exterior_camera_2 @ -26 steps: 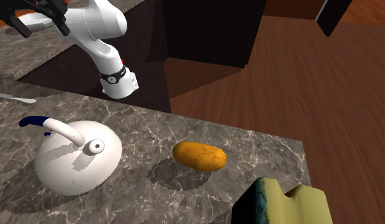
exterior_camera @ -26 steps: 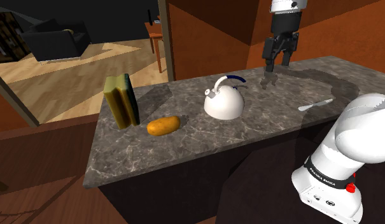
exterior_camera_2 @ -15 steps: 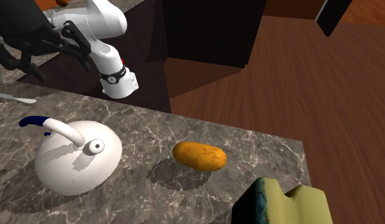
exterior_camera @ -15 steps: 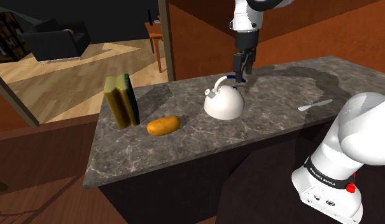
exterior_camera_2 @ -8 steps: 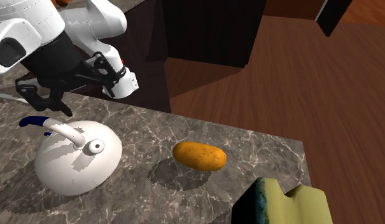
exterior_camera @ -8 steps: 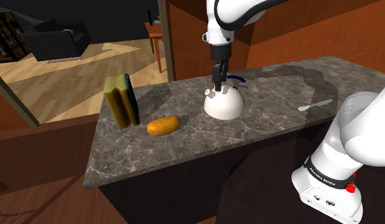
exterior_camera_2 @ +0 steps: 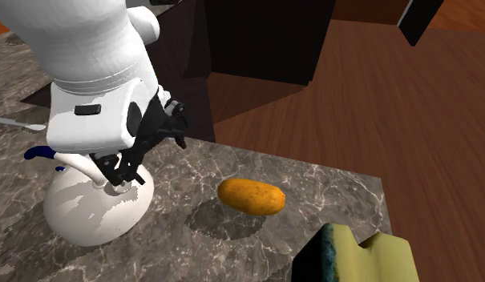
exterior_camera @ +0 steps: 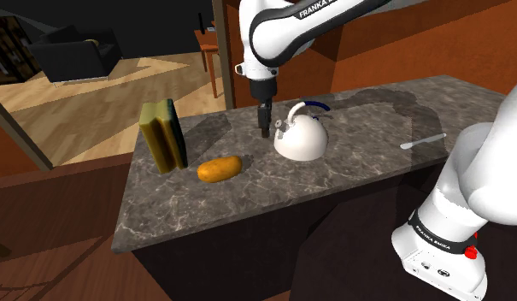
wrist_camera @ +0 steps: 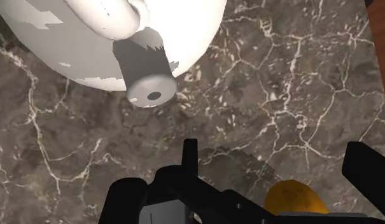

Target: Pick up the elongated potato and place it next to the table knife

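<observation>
At the shoulder view's left, the oblong orange-brown potato [exterior_camera: 220, 168] lies untouched on the dark veined stone counter [exterior_camera: 248, 214]; my all-black gripper [exterior_camera: 264, 128] hovers beside the white domed kettle [exterior_camera: 299, 141], fingers apart, empty; the pale table knife [exterior_camera: 423, 141] sits far right. Pick and placing both remain, I judge. Wooden floor [exterior_camera: 120, 81] beyond

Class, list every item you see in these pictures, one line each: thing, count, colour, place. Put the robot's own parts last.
countertop: one, grey marbled, under everything
sponge: one, yellow-green with a dark side, standing on edge at the shoulder view's left
kettle: one, white with a blue handle, mid-counter
potato: one, orange-brown, lying between sponge and kettle
table knife: one, pale grey, on the counter at the shoulder view's right
armchair: one, dark, in the room behind
arm: one, white, reaching over the counter
gripper: one, black, open, above the counter beside the kettle
</observation>
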Action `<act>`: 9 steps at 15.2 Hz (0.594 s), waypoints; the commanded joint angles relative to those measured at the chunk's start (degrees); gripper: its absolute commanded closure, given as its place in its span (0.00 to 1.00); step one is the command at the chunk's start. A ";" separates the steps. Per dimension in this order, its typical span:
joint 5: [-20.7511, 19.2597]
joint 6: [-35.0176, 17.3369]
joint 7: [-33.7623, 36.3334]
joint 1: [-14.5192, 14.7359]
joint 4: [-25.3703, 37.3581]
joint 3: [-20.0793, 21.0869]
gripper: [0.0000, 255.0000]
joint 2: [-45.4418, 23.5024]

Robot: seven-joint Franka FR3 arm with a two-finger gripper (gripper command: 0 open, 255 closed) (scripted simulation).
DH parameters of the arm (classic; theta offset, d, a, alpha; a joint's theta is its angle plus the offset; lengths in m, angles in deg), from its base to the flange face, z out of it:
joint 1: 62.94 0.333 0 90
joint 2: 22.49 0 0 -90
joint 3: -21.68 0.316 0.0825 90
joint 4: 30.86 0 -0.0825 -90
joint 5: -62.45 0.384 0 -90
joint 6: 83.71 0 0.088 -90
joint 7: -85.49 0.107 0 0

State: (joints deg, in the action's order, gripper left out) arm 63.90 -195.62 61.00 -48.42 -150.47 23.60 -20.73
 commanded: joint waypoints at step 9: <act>-2.21 -5.97 -9.12 5.38 11.28 5.42 0.00 -15.38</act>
State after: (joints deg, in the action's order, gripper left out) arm 62.05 -200.82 52.73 -43.64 -140.18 28.44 -34.59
